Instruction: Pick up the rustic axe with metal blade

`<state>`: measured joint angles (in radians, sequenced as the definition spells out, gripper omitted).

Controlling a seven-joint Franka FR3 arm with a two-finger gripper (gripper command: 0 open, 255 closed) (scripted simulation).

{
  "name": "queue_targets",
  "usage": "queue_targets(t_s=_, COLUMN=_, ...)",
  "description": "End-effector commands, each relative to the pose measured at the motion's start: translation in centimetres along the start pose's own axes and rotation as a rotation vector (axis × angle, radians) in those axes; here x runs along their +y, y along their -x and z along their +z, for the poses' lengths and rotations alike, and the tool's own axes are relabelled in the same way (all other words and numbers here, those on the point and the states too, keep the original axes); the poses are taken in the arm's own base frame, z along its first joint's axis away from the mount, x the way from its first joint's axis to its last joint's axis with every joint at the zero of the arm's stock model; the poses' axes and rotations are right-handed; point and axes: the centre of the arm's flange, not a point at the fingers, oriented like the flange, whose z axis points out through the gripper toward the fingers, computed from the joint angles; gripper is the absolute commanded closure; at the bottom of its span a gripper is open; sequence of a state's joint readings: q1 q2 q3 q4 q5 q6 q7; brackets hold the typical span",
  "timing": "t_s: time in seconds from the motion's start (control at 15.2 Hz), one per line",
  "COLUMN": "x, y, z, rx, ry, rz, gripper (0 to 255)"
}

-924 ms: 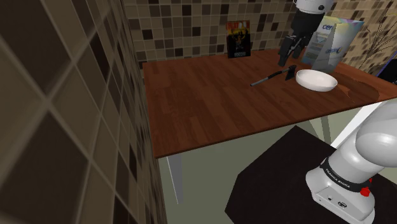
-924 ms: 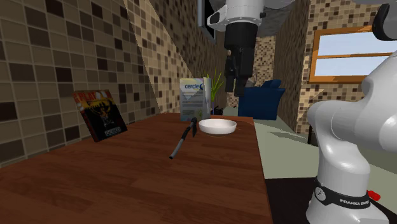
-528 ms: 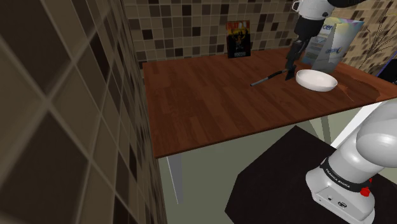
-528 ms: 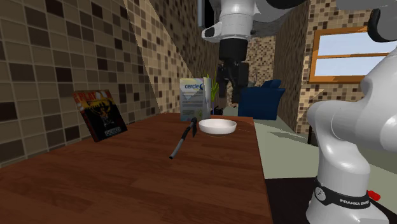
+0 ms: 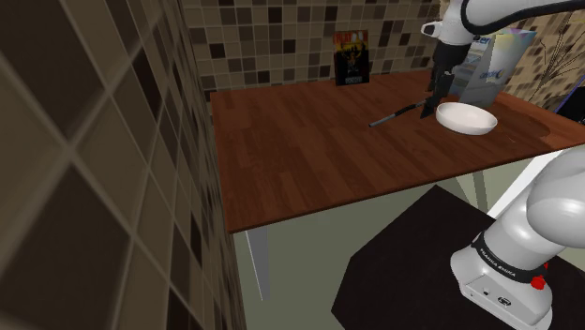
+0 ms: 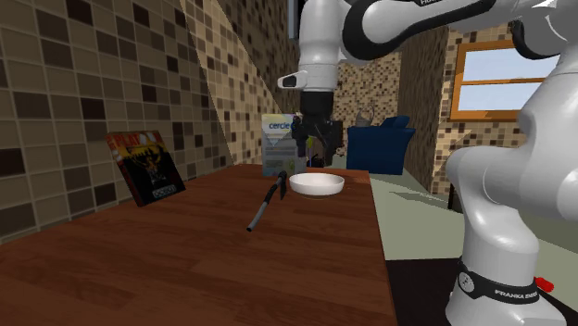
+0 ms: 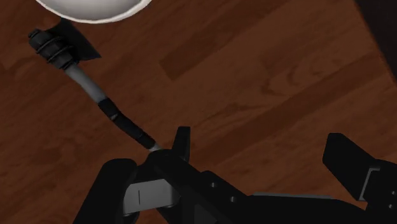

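Wooden surface point(image 5: 309, 159) at upper right: wide-spread fingers point(image 7: 183, 143) straddle bare wood beside the axe point(image 7: 95, 94) handle; closing here likely catches nothing.

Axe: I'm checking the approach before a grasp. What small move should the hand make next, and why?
Probably slide the open hand sideways toward the axe before lowering. In the wrist view the handle's end lies by one finger, outside the gap, and the axe lies flat on the table beside the bowl.
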<state>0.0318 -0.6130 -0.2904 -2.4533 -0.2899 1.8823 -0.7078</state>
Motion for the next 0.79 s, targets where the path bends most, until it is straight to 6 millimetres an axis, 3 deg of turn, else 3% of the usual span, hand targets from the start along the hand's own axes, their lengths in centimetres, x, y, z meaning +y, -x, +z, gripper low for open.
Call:
queue_targets(t_s=0.0, x=2.4, y=-0.2, z=1.2, rx=-0.015, ry=0.008, rz=-0.108, gripper=0)
queue_targets(t_s=0.33, x=7.8, y=-1.1, z=4.4, rx=-0.047, ry=0.023, rz=-0.352, gripper=0)
queue_targets(t_s=0.73, x=13.7, y=-3.6, z=8.0, rx=-0.084, ry=0.041, rz=-0.637, gripper=0)
